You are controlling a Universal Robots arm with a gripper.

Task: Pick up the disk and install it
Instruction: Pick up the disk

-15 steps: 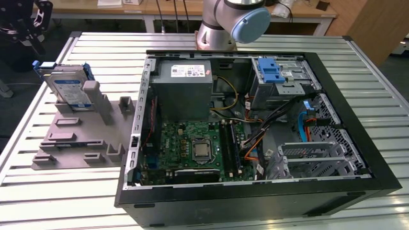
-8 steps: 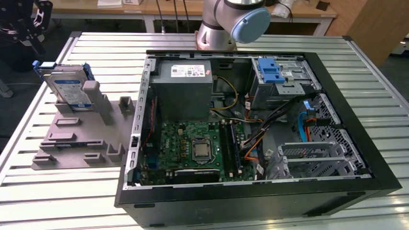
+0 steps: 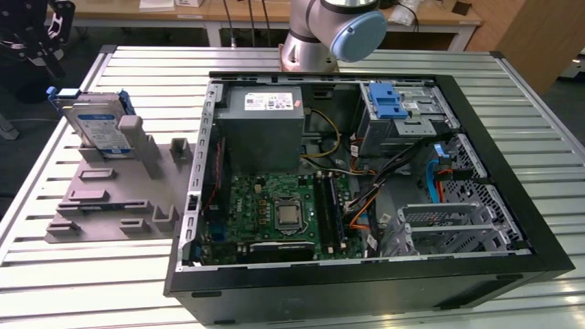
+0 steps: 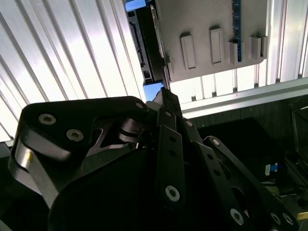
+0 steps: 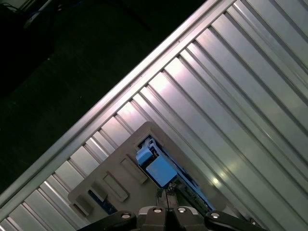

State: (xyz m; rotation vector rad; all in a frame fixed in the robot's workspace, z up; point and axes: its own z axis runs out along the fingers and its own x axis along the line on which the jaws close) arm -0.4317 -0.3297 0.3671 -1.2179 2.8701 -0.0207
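Silver disk [image 3: 98,129] is standing upright in the grey holder [image 3: 109,205]. Gripper [image 5: 166,194] is hovering above the holder, fingers [image 4: 167,120] clenched together, empty.

My arm [image 3: 322,31] is cut off by the exterior view's upper edge, and my claw [image 3: 46,55] is a dark shape against its left edge. A post of the grey holder [image 3: 114,199] hides part of the right edge of the disk [image 3: 96,127]. In both wrist views my claw covers part of it.
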